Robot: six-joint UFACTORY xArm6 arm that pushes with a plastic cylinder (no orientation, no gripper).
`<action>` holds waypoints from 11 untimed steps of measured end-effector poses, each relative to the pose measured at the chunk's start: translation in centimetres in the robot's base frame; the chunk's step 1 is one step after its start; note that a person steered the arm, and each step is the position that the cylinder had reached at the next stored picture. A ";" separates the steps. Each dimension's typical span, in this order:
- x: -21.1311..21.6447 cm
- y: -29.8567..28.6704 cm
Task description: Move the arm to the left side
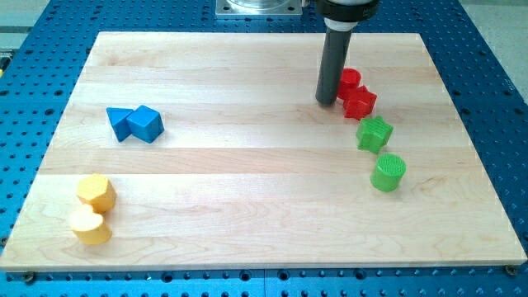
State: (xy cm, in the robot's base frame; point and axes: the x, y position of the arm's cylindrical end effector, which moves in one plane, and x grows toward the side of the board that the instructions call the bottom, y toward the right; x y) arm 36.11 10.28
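Observation:
My dark rod comes down from the view's top and my tip [327, 101] rests on the wooden board [247, 206] at the upper right. Just to its right are a red cylinder [350, 80] and a red star-like block [359, 102], very close to the tip. Below them are a green star-like block [374, 134] and a green cylinder [388, 172]. On the view's left are a blue triangular block [120, 123] touching a blue cube [147, 124]. At the lower left are a yellow hexagonal block [96, 191] and a yellow rounded block [89, 226].
The board lies on a blue perforated table [495, 49]. The arm's metal base [260, 7] shows at the view's top edge.

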 end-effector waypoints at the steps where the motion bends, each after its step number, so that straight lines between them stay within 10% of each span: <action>1: -1.6 0.1; 3: -3.5 0.7; 5: -9.6 -11.0; 11: -10.4 -13.9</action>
